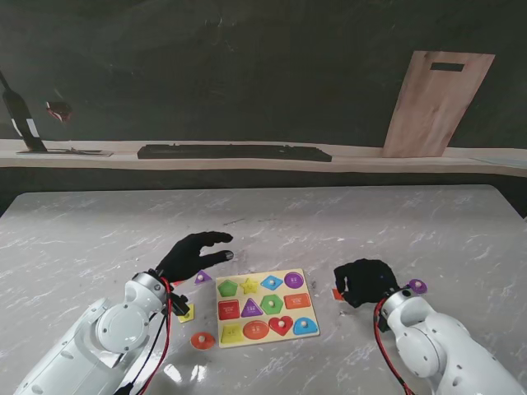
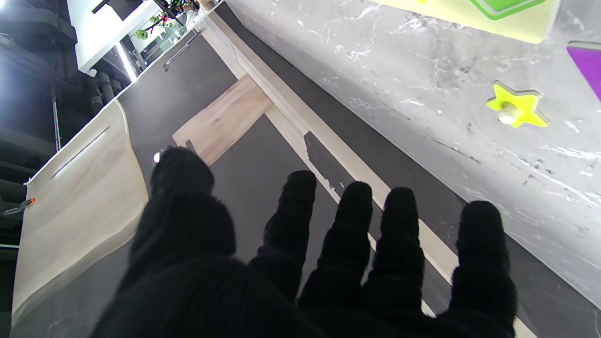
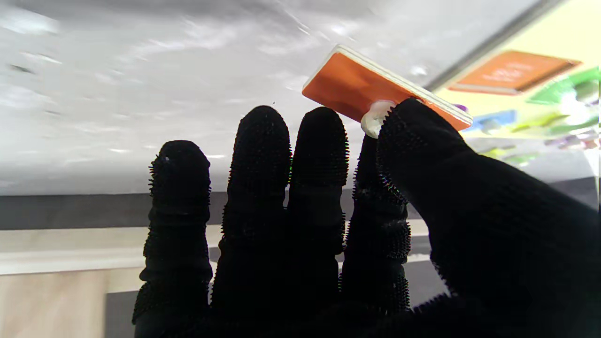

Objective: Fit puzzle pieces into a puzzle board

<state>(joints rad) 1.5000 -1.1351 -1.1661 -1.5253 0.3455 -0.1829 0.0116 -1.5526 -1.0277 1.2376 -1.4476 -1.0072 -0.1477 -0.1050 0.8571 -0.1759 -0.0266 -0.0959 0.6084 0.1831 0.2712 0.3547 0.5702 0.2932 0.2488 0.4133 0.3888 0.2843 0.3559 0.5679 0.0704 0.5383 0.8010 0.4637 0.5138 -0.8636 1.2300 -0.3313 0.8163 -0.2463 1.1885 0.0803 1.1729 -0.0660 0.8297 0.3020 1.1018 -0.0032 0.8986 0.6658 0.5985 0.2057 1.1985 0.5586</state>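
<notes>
The yellow puzzle board [image 1: 303,329] lies near me at the table's middle, with several coloured pieces seated in it. My right hand [image 1: 365,281] hovers just right of the board, thumb and forefinger pinching the white knob of an orange rectangle piece [image 3: 352,84], which is lifted and tilted; its corner peeks out [image 1: 337,293]. The board [image 3: 554,28] shows beyond it. My left hand [image 1: 193,255] floats open with fingers spread, at the board's far left corner. A yellow star piece [image 2: 516,110] and a purple triangle piece [image 1: 202,277] lie loose on the table under it.
A yellow piece [image 1: 188,313] and a red round piece [image 1: 202,339] lie left of the board by my left wrist. A purple piece [image 1: 417,286] sits beside my right wrist. A wooden cutting board [image 1: 435,103] leans on the back wall, right of a dark bar [image 1: 235,152] on the ledge.
</notes>
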